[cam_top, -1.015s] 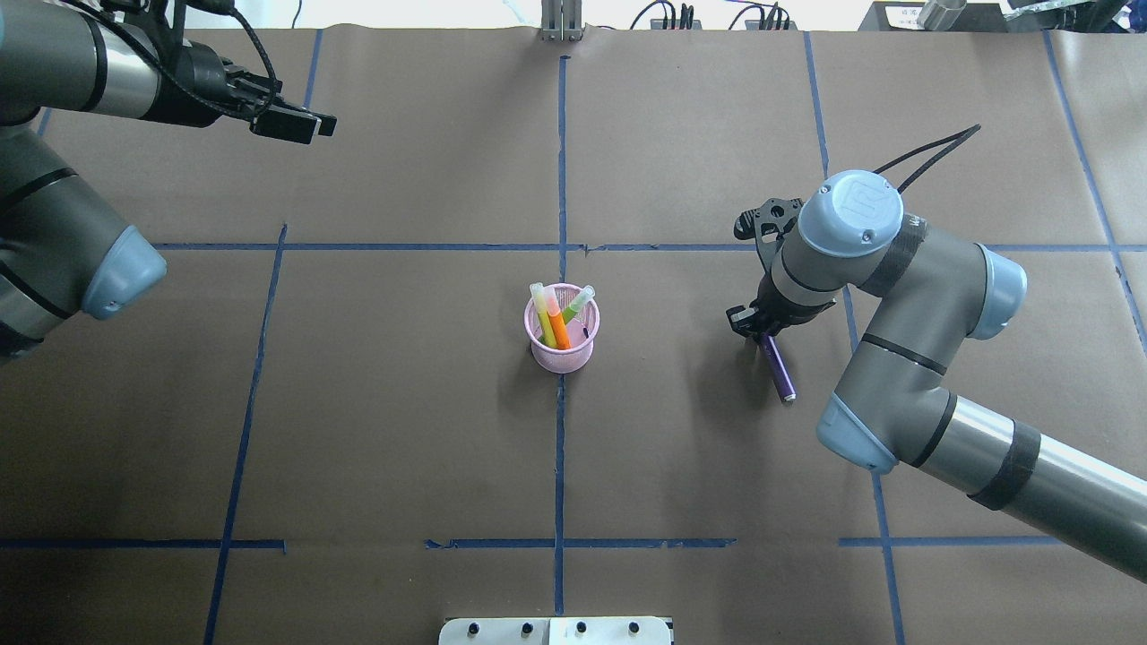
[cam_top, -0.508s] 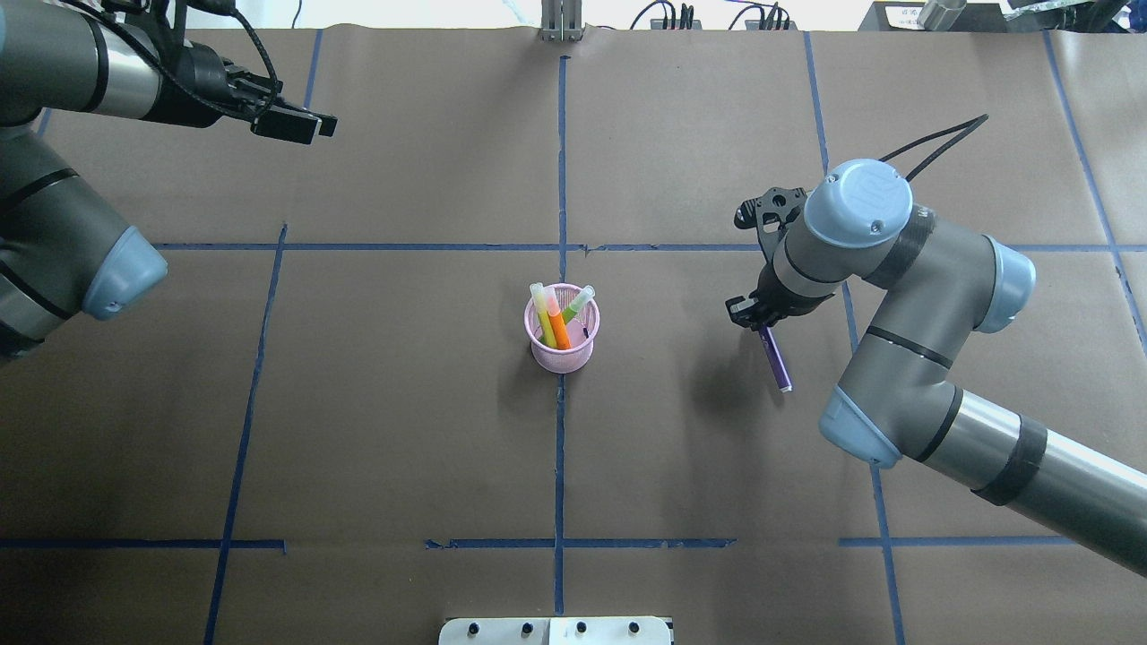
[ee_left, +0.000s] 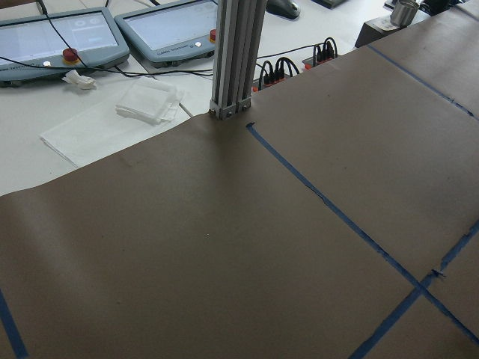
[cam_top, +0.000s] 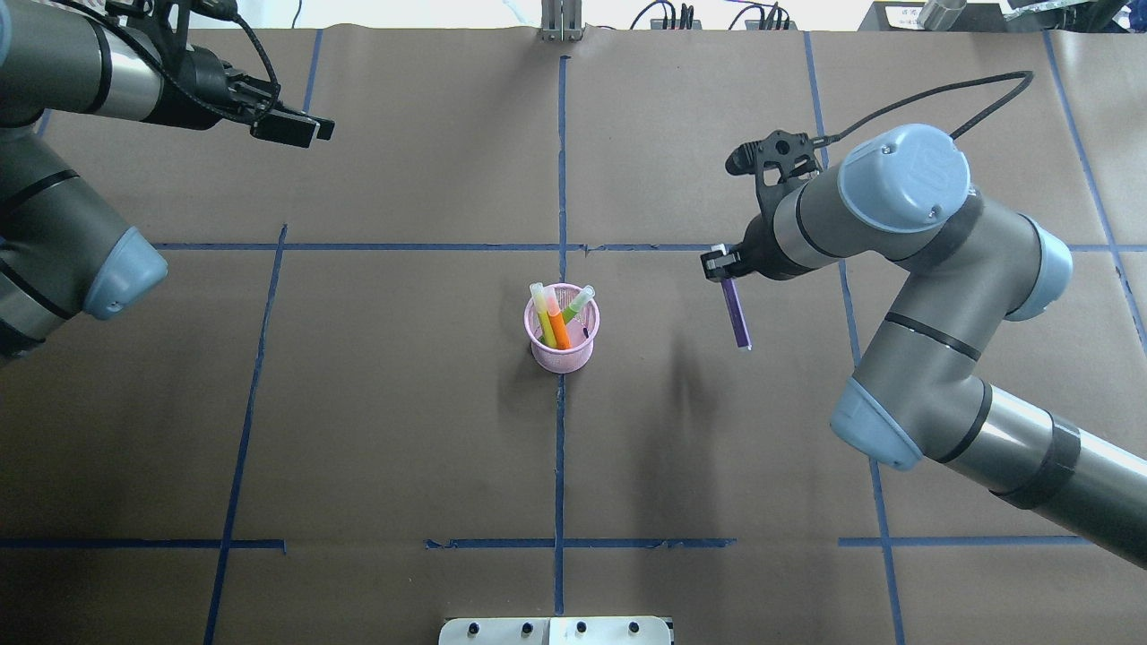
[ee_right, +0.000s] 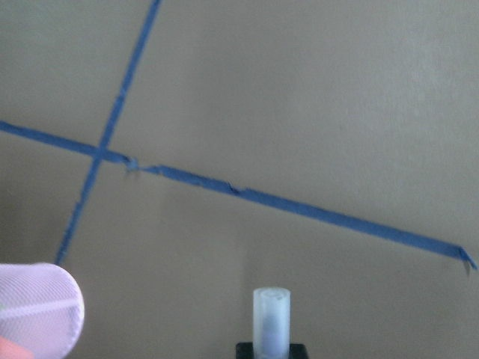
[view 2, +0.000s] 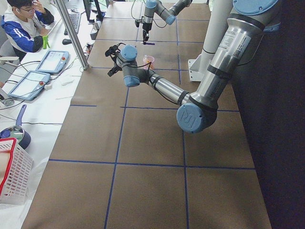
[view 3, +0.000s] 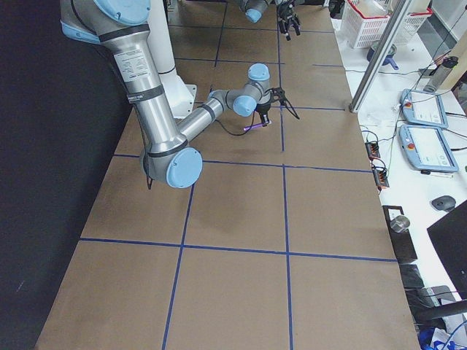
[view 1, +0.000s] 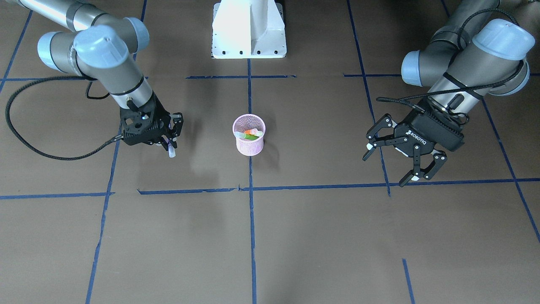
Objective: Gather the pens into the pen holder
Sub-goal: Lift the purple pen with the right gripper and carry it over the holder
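Observation:
The pink mesh pen holder (cam_top: 563, 358) (view 1: 249, 147) stands at the table's middle. An orange pen (cam_top: 558, 330), a green pen (cam_top: 579, 303) and a yellow-green one (cam_top: 541, 309) lean inside it. To the right of the holder, my right gripper (cam_top: 722, 267) (view 1: 168, 141) is shut on a purple pen (cam_top: 737, 315). The pen hangs in the air, clear of the table. In the right wrist view its pale cap end (ee_right: 271, 321) points toward the table's far edge, with the holder's rim (ee_right: 41, 299) at the lower left. My left gripper (view 1: 386, 168) (cam_top: 296, 127) hovers open and empty at the far left.
The white robot base (view 1: 249, 38) sits at the near edge. An aluminium post (ee_left: 236, 60) stands at the far edge, with teach pendants (ee_left: 176, 30) behind it. A seated person (view 2: 24, 24) and a white basket (view 2: 9, 176) are beyond the table's far side.
My right gripper has lifted the purple pen off the table and carried it up and leftward, closer to the holder. The left arm has stayed in place.

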